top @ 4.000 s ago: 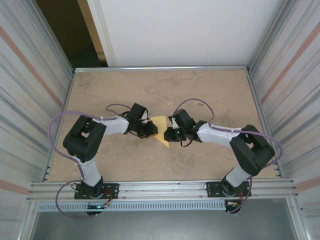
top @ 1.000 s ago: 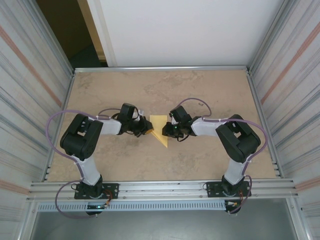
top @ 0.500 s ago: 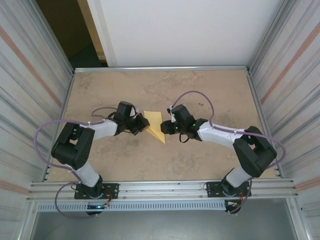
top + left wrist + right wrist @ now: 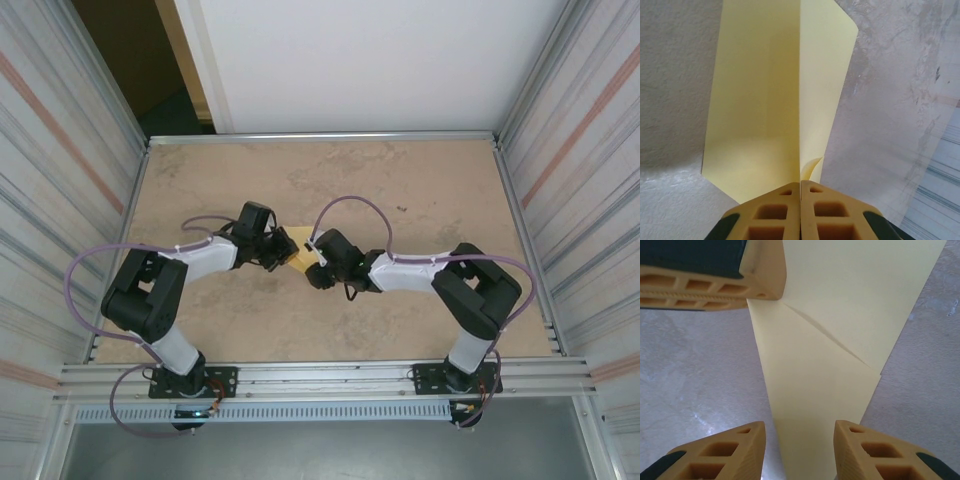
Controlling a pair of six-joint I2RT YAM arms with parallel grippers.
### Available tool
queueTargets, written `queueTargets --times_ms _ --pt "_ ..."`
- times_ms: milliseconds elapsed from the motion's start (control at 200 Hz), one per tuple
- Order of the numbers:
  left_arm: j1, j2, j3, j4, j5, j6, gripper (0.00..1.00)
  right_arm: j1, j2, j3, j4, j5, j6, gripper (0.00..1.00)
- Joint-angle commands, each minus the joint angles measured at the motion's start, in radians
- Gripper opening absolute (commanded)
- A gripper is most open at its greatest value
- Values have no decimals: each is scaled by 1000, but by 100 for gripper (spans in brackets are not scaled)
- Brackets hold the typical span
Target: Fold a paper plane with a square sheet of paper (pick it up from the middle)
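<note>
We see the left pincer [image 4: 800, 202] closed tight on the near edge of the pale-yellow sheet of paper [image 4: 765, 100], right at its centre crease. The right pincer [image 4: 800, 440] stands partly open over the sheet's narrow end, holding nothing. The sheet is over the middle of the surface [image 4: 420, 190], between both arms

The mottled beige counter [image 4: 420, 180], edged by metal rails [image 4: 320, 136], carries a creased pale-yellow paper [image 4: 299, 250] near its centre, slightly toward 9 o'clock.
</note>
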Motion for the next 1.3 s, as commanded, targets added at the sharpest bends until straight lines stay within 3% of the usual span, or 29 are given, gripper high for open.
queueTargets --times_ms 0,261,646,817,1002,1168,1293 --pt "-4 3 34 -52 -14 -9 8 12 28 37 22 19 -35 39" --pt "-4 13 54 -68 -5 -11 9 22 70 55 16 46 -30 42" --pt "2 14 78 -103 5 -4 15 21 69 37 22 71 -31 32" --pt "25 -2 91 -116 17 8 22 20 57 25 24 73 -35 25" --pt "83 -47 95 -160 21 49 38 17 50 22 24 62 -33 23" --pt "168 -143 2 -126 16 67 48 10 36 5 39 51 -34 19" --pt "197 -191 -93 -78 22 68 49 -1 24 -12 62 33 -41 19"
